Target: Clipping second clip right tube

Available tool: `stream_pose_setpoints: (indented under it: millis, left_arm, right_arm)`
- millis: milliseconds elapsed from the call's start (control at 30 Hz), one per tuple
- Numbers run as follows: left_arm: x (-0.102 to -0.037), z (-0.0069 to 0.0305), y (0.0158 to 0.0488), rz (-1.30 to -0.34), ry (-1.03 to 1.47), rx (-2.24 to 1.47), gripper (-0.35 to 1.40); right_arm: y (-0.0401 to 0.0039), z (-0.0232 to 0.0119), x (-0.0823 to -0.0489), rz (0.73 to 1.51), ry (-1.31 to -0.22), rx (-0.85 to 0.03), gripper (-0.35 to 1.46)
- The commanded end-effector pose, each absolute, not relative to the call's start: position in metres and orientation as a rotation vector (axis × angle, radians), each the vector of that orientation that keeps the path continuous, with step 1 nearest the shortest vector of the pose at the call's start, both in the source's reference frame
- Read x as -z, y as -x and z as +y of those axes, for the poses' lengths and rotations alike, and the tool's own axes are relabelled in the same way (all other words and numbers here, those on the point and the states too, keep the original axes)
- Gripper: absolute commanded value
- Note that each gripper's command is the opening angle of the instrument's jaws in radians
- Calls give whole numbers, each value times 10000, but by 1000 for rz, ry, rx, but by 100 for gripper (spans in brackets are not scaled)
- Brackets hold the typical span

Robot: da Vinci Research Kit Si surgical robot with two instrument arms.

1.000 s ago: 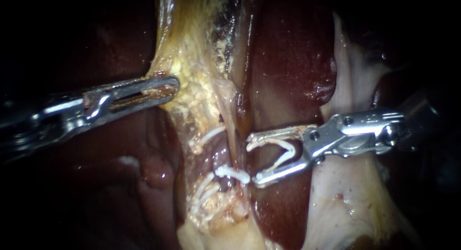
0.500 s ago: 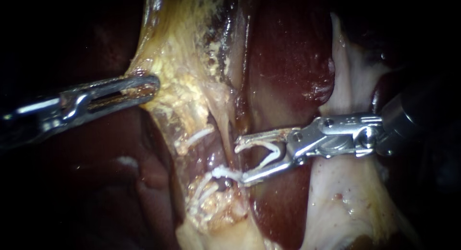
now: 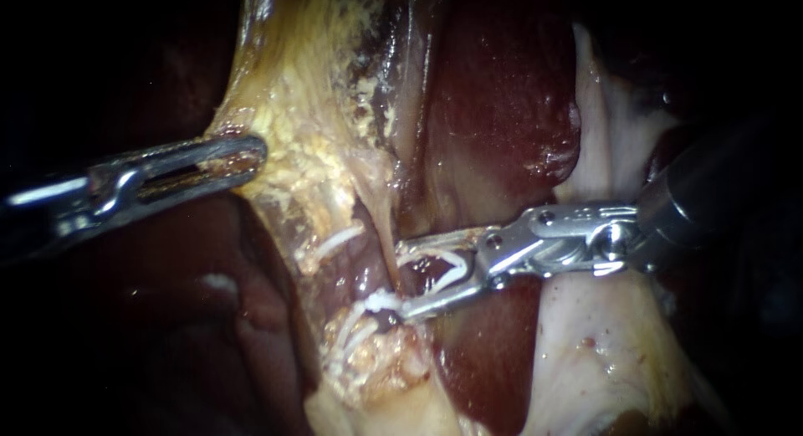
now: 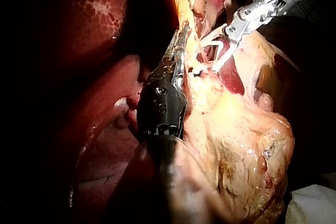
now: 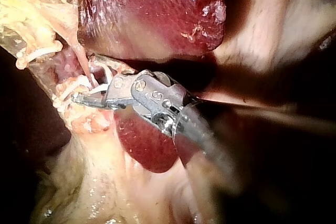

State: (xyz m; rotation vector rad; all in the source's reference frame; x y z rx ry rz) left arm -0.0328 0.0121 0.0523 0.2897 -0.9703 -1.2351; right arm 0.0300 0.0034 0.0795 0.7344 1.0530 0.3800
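Reaching the right tube at centre frame, the right instrument sat nearest the camera. Its end effector was wide, with a loaded clip held open between its two halves, both touching the clip. The lower tip was touching or just beside a seated clip lower down; could not tell which. The right wrist view showed the thin tube at the open clip's mouth, apparently not deep in yet.

Judgement: a good closure needed the tube fully in the clip's throat, with both clip legs past the tube's far side. The clip had to lie square across the tube, leave a bare stretch above the seated clip and not snag on it. Then one firm squeeze, no twisting.

Further back, at left of frame, the left instrument had its end effector narrow, clamped on yellow tissue and drawing it taut leftward. That pull should not slacken. Behind everything, dark liver filled upper centre.
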Motion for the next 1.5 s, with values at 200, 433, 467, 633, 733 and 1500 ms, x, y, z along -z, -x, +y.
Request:
stream_pose_setpoints:
  millis: [200, 433, 467, 633, 733, 1500]
  left_arm:
    - [-526, 122, 326, -969, -287, 1236, -35]
    - [-532, 125, 322, -967, -285, 1243, -35]
    - [-532, 125, 321, -967, -285, 1243, -35]
    - [-532, 126, 321, -967, -285, 1243, -35]
    - [-532, 126, 321, -967, -285, 1243, -35]
    - [-532, 126, 320, -965, -280, 1246, -35]
  right_arm:
    - [-311, 32, -798, 1109, -819, -412, 57]
    - [-314, 27, -801, 1138, -911, -408, 53]
    - [-315, 25, -802, 1137, -922, -411, 53]
    - [-325, 19, -807, 1137, -959, -400, 49]
    - [-330, 17, -810, 1139, -967, -390, 47]
    - [-306, 27, -819, 1120, -940, -475, -35]
